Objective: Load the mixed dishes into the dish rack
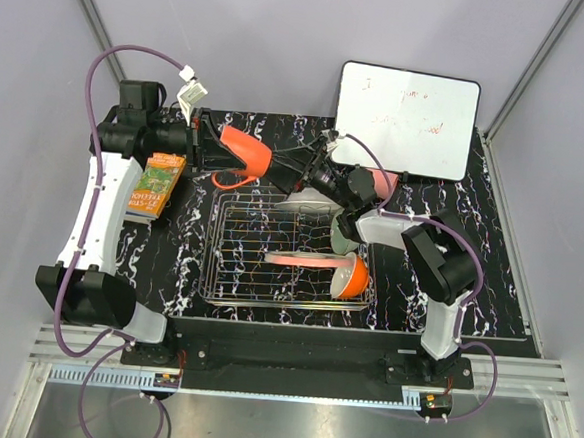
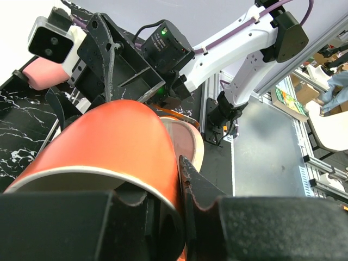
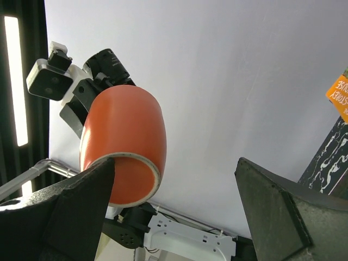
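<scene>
My left gripper (image 1: 215,149) is shut on the rim of the orange-red mug (image 1: 246,154) and holds it on its side in the air beyond the far edge of the dish rack (image 1: 230,275). In the left wrist view one finger (image 2: 204,190) presses the mug's (image 2: 109,141) outer wall and the other is inside. My right gripper (image 1: 294,167) is open and empty, pointed at the mug's base. In the right wrist view the mug (image 3: 125,136) hangs by my left fingertip (image 3: 81,196). The rack holds the pink-and-cream plate (image 1: 299,261), orange bowl (image 1: 354,277), pale green bowl (image 1: 342,235) and white plate (image 1: 298,205). The pink cup (image 1: 381,183) lies behind my right arm.
A green-orange book (image 1: 157,186) lies on the black marbled table left of the rack. A whiteboard (image 1: 407,107) leans at the back right. The pink cup also shows in the left wrist view (image 2: 46,73).
</scene>
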Motion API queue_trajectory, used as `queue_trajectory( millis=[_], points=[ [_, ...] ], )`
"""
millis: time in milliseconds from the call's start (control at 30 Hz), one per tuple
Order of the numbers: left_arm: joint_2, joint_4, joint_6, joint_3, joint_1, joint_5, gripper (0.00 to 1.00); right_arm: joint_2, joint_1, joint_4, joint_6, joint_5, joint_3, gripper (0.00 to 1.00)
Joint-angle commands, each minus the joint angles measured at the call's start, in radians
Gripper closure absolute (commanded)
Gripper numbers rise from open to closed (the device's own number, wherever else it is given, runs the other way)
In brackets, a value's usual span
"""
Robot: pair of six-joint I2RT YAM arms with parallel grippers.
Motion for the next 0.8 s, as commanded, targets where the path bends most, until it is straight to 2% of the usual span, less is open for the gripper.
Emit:
queue_trajectory(
  millis=[0,133,433,767],
  points=[
    [-0.024,0.025,0.009,0.028,-0.014,0.261,1.0,-0.033,-0.006,0.274,0.061,0.034,0.034,0.0],
    [-0.035,0.027,-0.004,0.057,-0.012,0.261,1.0,-0.082,-0.017,0.273,0.044,0.037,0.023,0.0],
    [-0.039,0.027,-0.025,0.241,-0.006,0.261,1.0,-0.113,-0.057,0.273,0.059,0.034,0.02,0.0],
    [-0.016,0.033,-0.005,0.212,-0.017,0.261,1.0,-0.124,-0.048,0.273,0.072,0.033,0.1,0.0]
  ],
)
